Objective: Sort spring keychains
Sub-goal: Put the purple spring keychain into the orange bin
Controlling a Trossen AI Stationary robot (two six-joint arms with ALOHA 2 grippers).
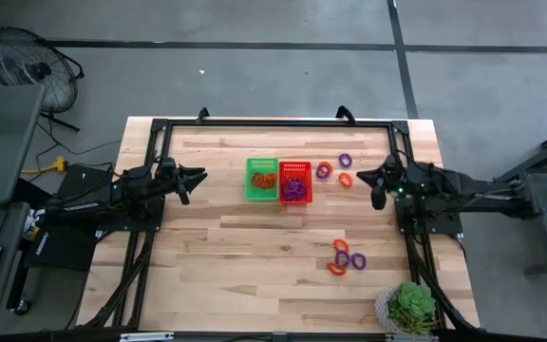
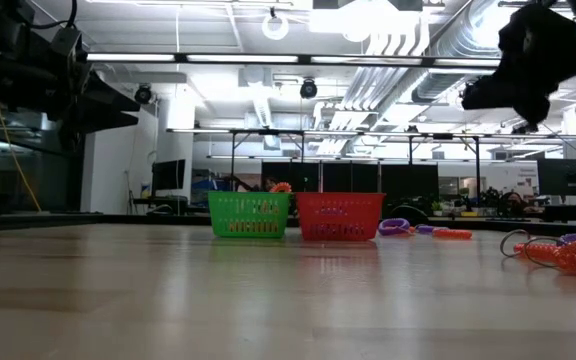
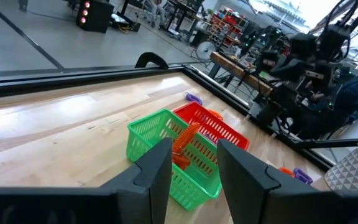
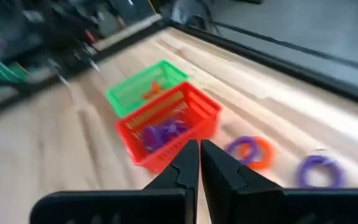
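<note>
Both claws hover above the table (image 1: 254, 266), one on either side of the two baskets. Left claw (image 1: 198, 177) sits just beyond the green basket (image 1: 261, 179), its fingers (image 3: 160, 168) parted and holding nothing. Right claw (image 1: 369, 178) sits on the far side of the red basket (image 1: 294, 181), its fingers (image 4: 188, 163) pressed together and empty. Green and red baskets stand touching side by side near the middle of the table. Orange spring keychains (image 1: 264, 180) lie inside the green basket, purple spring keychains (image 1: 295, 189) inside the red one. A few loose keychains (image 1: 335, 169) lie between the red basket and the right claw. Another small cluster (image 1: 346, 257) of orange and purple ones lies well apart from the baskets, nearer a potted plant (image 1: 411, 307) at the table's corner.
</note>
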